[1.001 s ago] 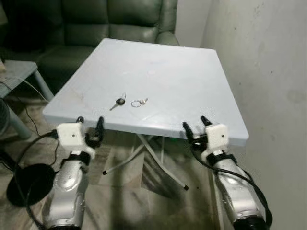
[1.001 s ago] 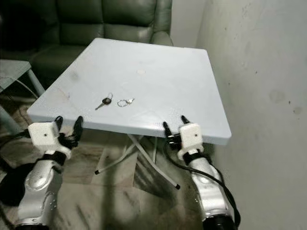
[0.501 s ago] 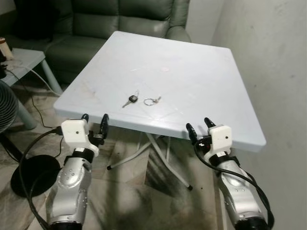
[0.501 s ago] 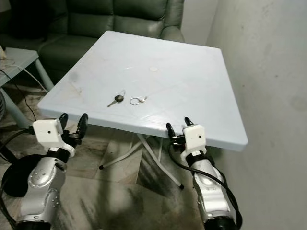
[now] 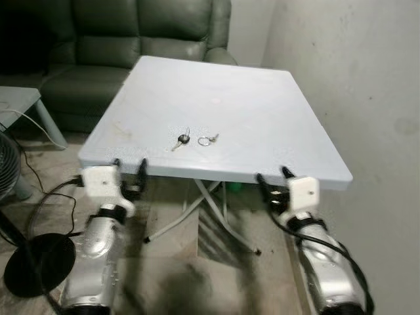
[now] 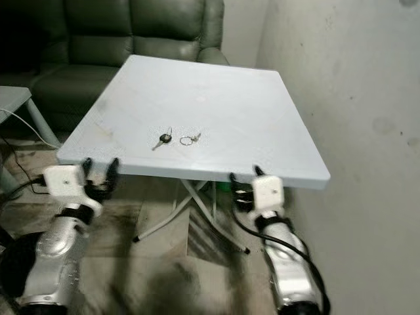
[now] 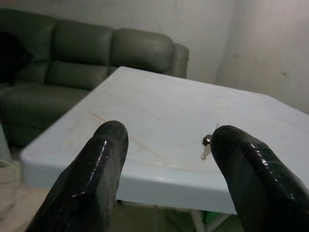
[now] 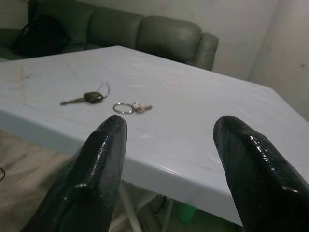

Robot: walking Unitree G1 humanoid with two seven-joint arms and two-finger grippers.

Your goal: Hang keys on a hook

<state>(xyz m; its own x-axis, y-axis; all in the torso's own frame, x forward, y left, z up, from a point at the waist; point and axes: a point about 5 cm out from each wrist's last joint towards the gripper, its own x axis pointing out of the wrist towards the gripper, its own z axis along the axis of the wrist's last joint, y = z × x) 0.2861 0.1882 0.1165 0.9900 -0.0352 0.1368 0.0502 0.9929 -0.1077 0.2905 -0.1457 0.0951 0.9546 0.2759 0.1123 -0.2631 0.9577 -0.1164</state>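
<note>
A black-headed key [image 5: 181, 140] with a thin ring lies on the white folding table [image 5: 262, 118], a little back from its near edge. Just to its right rests a small metal ring with a short key [image 5: 208, 140]. In the right wrist view both show as the black-headed key [image 8: 86, 97] and the ring [image 8: 129, 108]. My left gripper [image 5: 129, 169] is open in front of the table's near left corner. My right gripper [image 5: 273, 177] is open in front of the near edge toward the right. Neither holds anything.
A dark green sofa [image 5: 98, 39] stands behind the table. A plastered wall [image 5: 367, 85] runs along the right side. A grey side table [image 5: 16, 98] and a fan on a round black base [image 5: 36, 262] with a cable stand at the left. The table's crossed legs [image 5: 210, 203] are underneath.
The camera view has shifted and the table now sits slightly farther off. Both grippers stay open in front of the table's near edge. The keys have not moved.
</note>
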